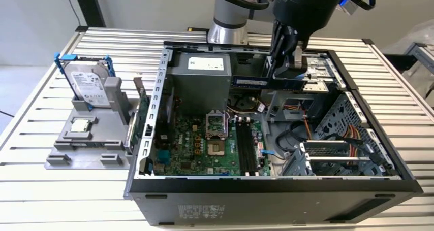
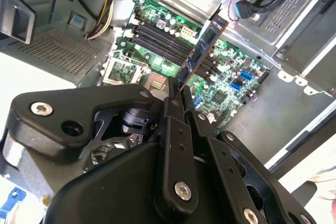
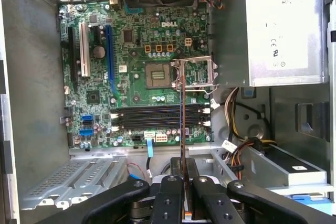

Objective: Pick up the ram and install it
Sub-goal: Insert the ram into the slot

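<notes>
Above the open computer case (image 1: 161, 89), the claw (image 2: 176, 88) is closed on the middle of the ram (image 2: 203, 45), which hangs over the motherboard (image 3: 136, 85), apart from the black memory slots (image 3: 157, 116). Gripped at the middle only, the stick could tilt or slip and meet a slot crooked, or catch the nearby cables (image 3: 233, 111). Its notch, and how deep the claw holds it, are hidden.

gripper (image 3: 182, 174) clamps the ram (image 3: 182, 103) edge-on over the memory slots (image 3: 152, 115) of the motherboard (image 3: 131, 51).
</notes>
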### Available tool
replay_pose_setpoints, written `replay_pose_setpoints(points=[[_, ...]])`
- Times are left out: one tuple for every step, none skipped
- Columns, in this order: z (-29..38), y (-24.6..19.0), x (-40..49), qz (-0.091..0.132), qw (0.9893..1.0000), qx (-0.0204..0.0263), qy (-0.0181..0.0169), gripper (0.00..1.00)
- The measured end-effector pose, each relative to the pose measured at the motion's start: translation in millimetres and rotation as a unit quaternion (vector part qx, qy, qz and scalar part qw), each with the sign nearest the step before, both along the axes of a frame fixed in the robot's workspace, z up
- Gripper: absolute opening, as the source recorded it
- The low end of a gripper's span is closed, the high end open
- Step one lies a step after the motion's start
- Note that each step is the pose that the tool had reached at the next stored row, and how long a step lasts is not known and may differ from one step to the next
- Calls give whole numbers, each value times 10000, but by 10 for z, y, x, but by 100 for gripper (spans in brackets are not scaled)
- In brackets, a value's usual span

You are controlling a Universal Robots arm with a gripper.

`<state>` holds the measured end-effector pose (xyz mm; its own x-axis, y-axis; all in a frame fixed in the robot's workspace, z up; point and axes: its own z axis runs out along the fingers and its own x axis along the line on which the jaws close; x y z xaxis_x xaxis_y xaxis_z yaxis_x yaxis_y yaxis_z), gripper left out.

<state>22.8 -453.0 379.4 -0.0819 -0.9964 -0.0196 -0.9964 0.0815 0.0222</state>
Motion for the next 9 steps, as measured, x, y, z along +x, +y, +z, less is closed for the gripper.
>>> replay_pose_setpoints(points=[[0, 0, 0, -7, 10000, 0, 0, 0], [0, 0, 0, -7, 10000, 0, 0, 0], [0, 0, 0, -8, 10000, 0, 0, 0], [0, 0, 0, -8, 10000, 0, 0, 0], [0, 0, 0, -9, 10000, 0, 0, 0], [0, 0, 0, -9, 10000, 0, 0, 0], [0, 0, 0, -9, 10000, 0, 0, 0], [0, 0, 0, -12, 10000, 0, 0, 0], [0, 0, 0, -25, 10000, 0, 0, 0]])
